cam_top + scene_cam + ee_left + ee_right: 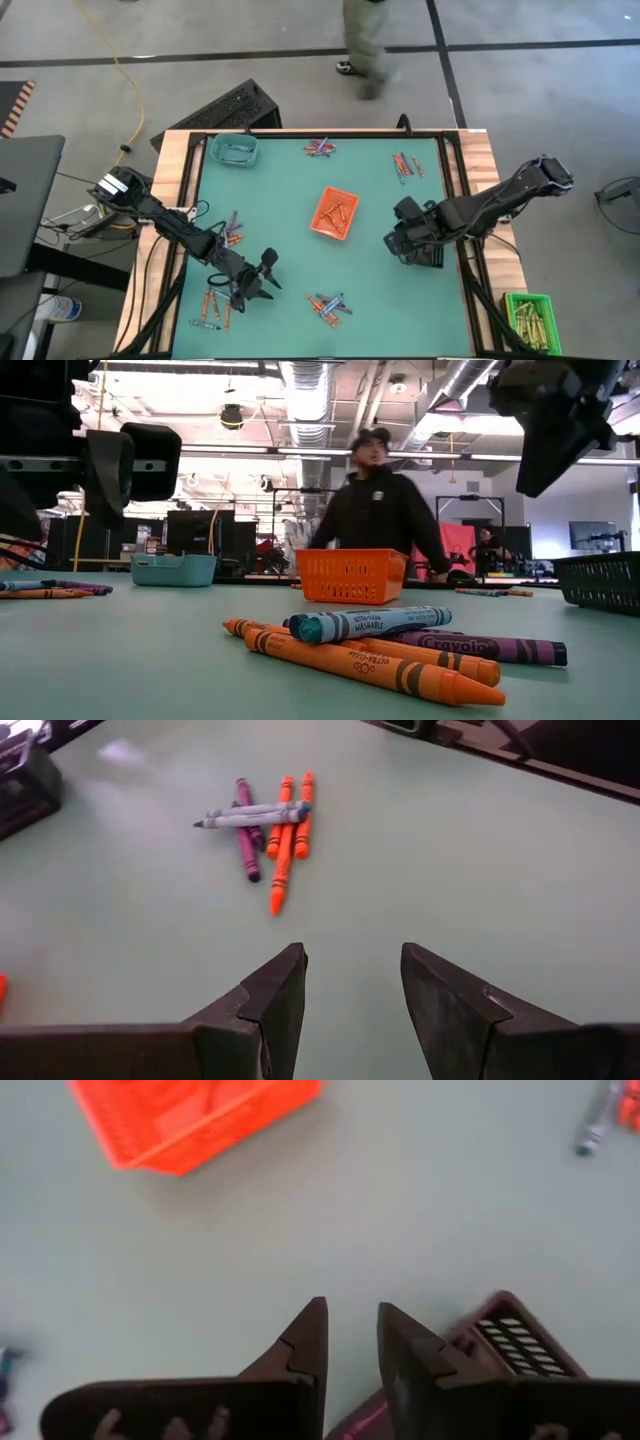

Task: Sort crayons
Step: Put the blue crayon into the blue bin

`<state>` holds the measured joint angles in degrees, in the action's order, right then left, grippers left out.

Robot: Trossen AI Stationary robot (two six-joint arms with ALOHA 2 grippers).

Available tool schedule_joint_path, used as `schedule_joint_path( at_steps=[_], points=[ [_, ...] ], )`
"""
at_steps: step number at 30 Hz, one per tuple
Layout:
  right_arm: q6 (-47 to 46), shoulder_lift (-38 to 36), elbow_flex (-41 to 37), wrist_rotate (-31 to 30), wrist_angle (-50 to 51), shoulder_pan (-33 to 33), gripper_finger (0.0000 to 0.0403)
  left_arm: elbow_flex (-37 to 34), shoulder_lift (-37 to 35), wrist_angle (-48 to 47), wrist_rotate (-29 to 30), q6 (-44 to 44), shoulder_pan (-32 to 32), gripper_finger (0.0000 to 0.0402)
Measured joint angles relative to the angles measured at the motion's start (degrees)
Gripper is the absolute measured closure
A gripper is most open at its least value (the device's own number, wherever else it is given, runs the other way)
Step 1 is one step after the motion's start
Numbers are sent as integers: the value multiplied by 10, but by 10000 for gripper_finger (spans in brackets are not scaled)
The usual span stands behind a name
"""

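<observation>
Crayons lie in loose groups on the green table top: at the near middle (328, 305), near left (212, 310), left (232, 232), far middle (320, 148) and far right (405, 165). My left gripper (268, 272) hovers open between the near-left and near-middle groups, with nothing between its fingers. The left wrist view shows that gripper (350, 960) pointing at the near-middle group (265, 825), a hand's length short of it. My right gripper (398, 240) is raised beside a dark tray (428, 256). Its fingers (350, 1315) stand a narrow gap apart with nothing between them.
An orange tray (335, 213) sits mid-table and a teal tray (232, 150) at the far left. A green bin of yellow-olive sticks (530, 320) stands off the table's near right corner. A person (365, 50) walks past beyond the far edge.
</observation>
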<state>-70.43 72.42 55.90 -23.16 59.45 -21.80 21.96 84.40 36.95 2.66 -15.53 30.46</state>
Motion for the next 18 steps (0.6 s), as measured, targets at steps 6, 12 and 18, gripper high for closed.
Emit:
schedule_joint_path(
  at_steps=[6, 12, 18],
  points=[
    [42, 0, 0, -3, -62, -38, 319, 0, 0, 2, 34, 12, 0, 246],
    [108, 0, 0, -9, -156, -73, 319, 0, 0, 10, 52, 11, 0, 246],
    [199, 0, 0, -10, -276, -100, 319, 0, 0, 23, 57, 11, 0, 246]
  ],
)
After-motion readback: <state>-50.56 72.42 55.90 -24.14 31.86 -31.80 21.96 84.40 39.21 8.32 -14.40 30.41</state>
